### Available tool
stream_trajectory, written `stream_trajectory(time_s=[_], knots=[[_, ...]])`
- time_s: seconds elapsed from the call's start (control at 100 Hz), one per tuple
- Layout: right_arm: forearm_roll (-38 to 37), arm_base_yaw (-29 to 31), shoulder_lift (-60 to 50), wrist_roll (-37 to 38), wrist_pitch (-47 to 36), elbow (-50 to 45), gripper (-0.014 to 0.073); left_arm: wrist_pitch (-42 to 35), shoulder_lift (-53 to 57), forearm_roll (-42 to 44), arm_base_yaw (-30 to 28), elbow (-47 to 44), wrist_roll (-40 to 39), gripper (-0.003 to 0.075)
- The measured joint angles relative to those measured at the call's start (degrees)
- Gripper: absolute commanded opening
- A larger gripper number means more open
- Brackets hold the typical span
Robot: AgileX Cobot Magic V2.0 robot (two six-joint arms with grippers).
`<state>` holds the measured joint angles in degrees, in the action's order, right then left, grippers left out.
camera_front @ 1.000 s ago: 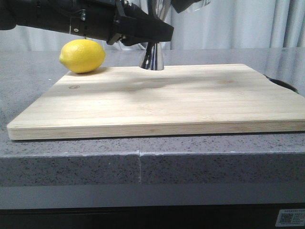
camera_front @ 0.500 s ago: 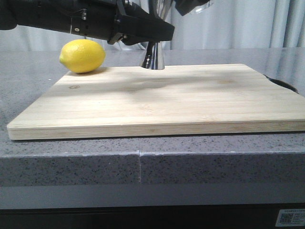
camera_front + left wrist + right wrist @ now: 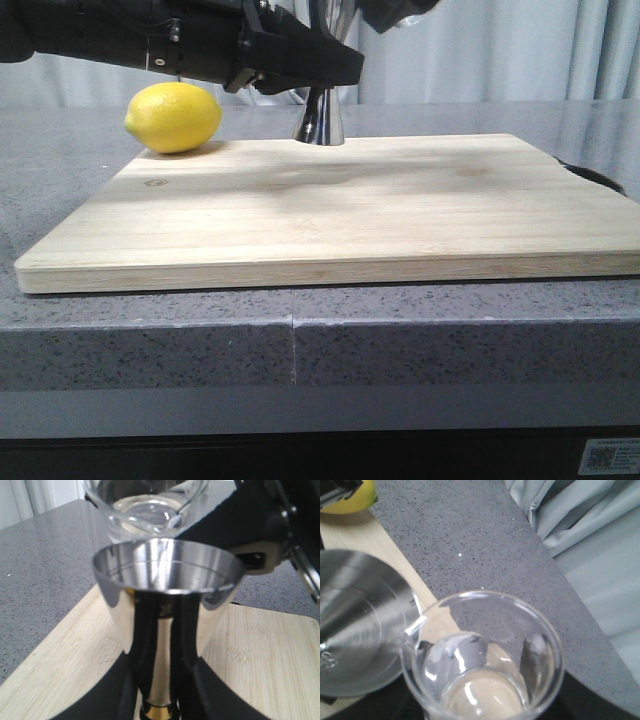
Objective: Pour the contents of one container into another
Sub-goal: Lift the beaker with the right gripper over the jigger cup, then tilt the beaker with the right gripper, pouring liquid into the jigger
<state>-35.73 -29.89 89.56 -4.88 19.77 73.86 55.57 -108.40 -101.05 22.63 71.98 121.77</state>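
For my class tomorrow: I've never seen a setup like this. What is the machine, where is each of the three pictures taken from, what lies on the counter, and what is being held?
This is a robot with two arms, each ending in a claw. The wide picture looks forward from the robot; the other two come from cameras on its wrists.

On the grey counter lies a wooden cutting board, with a lemon at its far left corner.

The left claw is shut on the steel jigger, a shiny hourglass-shaped measuring cup that is held up above the board. The right claw, mostly out of frame, holds the glass beaker just above and beside the jigger's rim. The beaker's spout sits over the jigger's mouth, as for pouring. Whether liquid remains in either cup is hard to tell.
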Motion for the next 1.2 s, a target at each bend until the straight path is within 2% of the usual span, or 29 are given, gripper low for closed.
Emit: stream_trajectory(time_s=[1.2], knots=[[-13.19,-2.26,0.0,-0.26,0.25,0.0,0.0216,-0.11,0.0,0.0,0.0,0.0,0.0,-0.0019]])
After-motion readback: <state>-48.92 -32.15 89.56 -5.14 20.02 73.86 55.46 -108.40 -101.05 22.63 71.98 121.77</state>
